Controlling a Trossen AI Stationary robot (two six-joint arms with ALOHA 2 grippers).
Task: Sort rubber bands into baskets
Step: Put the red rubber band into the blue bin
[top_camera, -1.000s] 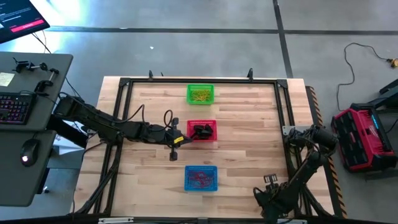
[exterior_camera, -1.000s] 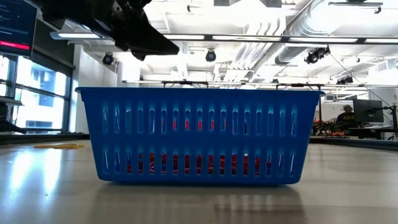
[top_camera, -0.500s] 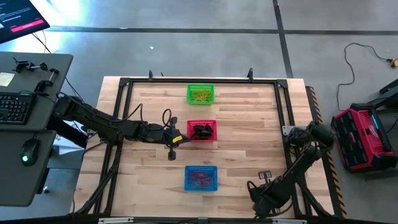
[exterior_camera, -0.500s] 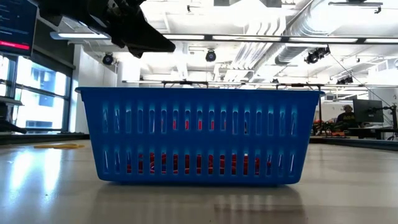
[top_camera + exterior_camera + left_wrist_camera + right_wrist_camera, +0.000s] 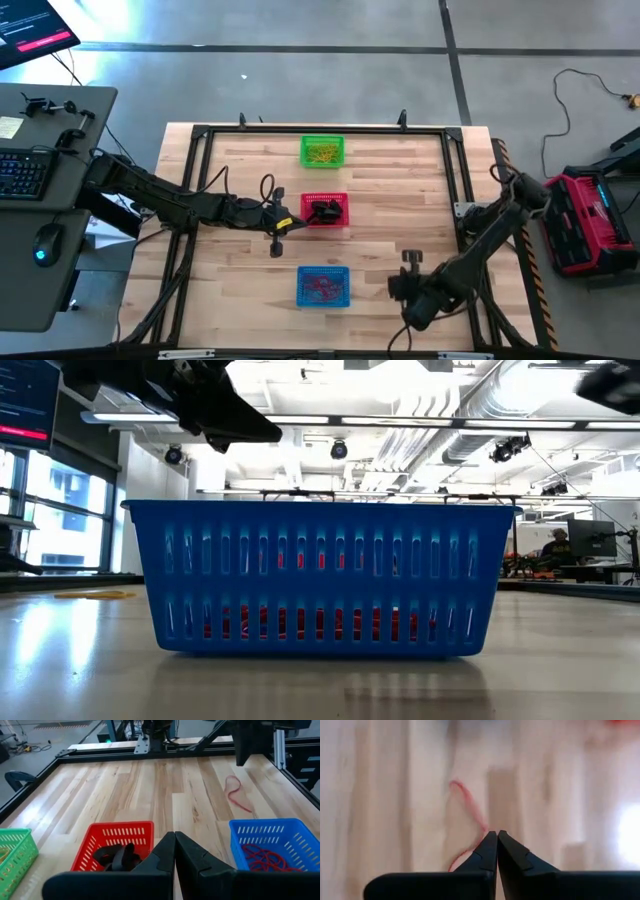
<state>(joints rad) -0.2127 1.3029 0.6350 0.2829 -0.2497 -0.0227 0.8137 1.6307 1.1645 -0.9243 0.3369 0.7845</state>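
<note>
Right gripper [image 5: 496, 834] low over table, right of blue basket [image 5: 323, 287], fingers pressed together beside loose red band [image 5: 467, 802] on wood; grip not sure. Left gripper [image 5: 174, 836] closed, empty, hovering beside red basket [image 5: 325, 210] with black bands. Green basket [image 5: 322, 151] holds yellow bands.

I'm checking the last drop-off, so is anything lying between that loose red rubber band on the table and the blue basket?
Nothing visible does. The red rubber band lies on bare wood, beneath the shut right gripper, and the boards between it and the blue basket are clear.
</note>
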